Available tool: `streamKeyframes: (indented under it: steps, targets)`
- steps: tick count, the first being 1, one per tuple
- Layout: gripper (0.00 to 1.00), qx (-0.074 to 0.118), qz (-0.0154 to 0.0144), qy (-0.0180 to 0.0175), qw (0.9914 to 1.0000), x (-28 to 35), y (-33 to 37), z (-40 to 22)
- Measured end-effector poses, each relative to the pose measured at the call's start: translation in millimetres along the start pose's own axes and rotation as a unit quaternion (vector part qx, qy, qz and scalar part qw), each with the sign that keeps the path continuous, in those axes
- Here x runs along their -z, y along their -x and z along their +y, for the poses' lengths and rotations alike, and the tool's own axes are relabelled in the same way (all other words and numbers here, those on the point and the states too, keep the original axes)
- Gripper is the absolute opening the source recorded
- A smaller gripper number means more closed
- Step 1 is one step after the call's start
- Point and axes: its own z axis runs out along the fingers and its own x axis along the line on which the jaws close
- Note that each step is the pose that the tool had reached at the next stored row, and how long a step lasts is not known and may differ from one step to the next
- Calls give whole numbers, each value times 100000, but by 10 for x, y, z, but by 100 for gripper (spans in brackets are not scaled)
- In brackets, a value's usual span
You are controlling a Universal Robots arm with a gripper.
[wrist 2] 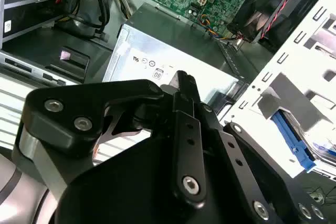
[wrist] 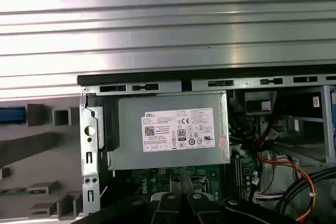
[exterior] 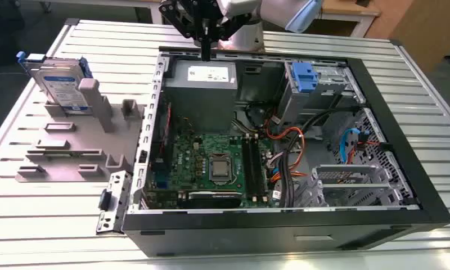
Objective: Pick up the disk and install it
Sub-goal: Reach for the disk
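Your black gripper [exterior: 207,55] hung empty, fingers together, above the grey metal box [exterior: 202,76]; the silver, blue-framed disk [exterior: 63,84] stood on edge well apart, toward the exterior view's left.

Computer case [exterior: 285,233] lies open on the table [exterior: 52,225]; a rack [exterior: 75,152] sits just beside it on the exterior view's left, the disk [exterior: 63,84] standing on edge at the rack's far end. Inside the case: power supply [exterior: 202,84] in the far corner nearest the rack, circuit board [exterior: 210,163] in front of it, drive bay [exterior: 323,84] in the far corner on the exterior view's right. Gripper [exterior: 207,55] hangs over the case's far wall, above the power supply.
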Motion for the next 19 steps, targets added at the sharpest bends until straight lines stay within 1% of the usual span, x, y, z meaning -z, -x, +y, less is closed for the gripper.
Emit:
streamKeyframes:
  steps: [9,14,19]
  targets:
    - [11,-5,2,-2,100000,0,-12,0]
    - [11,1,-2,-1,100000,2,-70,-5]
    - [11,-1,4,-1,100000,0,-82,-6]
